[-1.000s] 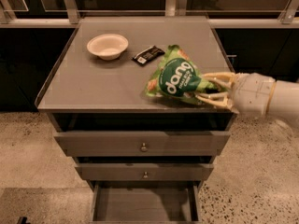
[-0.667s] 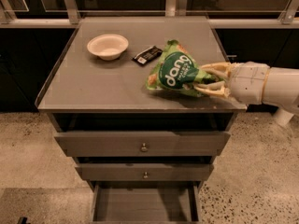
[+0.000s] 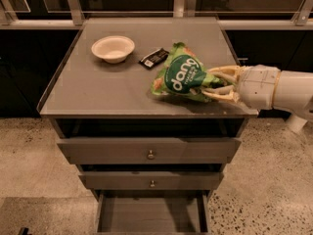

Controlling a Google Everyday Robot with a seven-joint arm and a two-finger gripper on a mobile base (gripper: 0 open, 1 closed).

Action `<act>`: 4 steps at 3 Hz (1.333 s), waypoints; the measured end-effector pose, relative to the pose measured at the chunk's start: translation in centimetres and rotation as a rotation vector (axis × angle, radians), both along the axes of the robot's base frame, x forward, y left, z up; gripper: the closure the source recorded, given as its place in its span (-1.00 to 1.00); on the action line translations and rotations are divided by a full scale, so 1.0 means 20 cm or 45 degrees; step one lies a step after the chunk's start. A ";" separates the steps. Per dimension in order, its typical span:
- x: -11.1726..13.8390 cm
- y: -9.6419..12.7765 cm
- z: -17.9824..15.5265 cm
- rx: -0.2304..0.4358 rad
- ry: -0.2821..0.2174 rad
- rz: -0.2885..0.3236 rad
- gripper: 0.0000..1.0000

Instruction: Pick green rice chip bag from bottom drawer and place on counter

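The green rice chip bag [image 3: 182, 75] with the white "dang" patch lies tilted on the right part of the counter [image 3: 98, 89], its lower edge on or just above the surface. My gripper [image 3: 211, 85] comes in from the right and its pale fingers [image 3: 221, 73] are opening around the bag's right end. The bottom drawer [image 3: 149, 214] stands pulled open below, its flat grey floor bare.
A white bowl [image 3: 113, 48] sits at the counter's back left. A small black wrapped bar [image 3: 154, 58] lies just left of the bag. Two knobbed grey drawers [image 3: 150, 153] are above the open one. Speckled floor surrounds the cabinet.
The bag and my gripper have shifted slightly back and up over the counter, with the bag staying between the opening fingers. Bowl and black bar have not moved.
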State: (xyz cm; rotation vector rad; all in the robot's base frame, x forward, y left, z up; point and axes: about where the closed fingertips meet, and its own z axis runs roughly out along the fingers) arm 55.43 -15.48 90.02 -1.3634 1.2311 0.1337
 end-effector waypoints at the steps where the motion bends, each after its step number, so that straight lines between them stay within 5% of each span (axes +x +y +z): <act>1: 0.00 0.00 0.00 0.000 0.000 0.000 -0.31; 2: 0.00 0.00 0.00 0.000 0.000 0.000 -0.78; 3: 0.00 0.00 0.00 0.000 0.000 0.000 -1.00; 4: 0.00 0.00 0.00 0.000 0.000 0.000 -1.00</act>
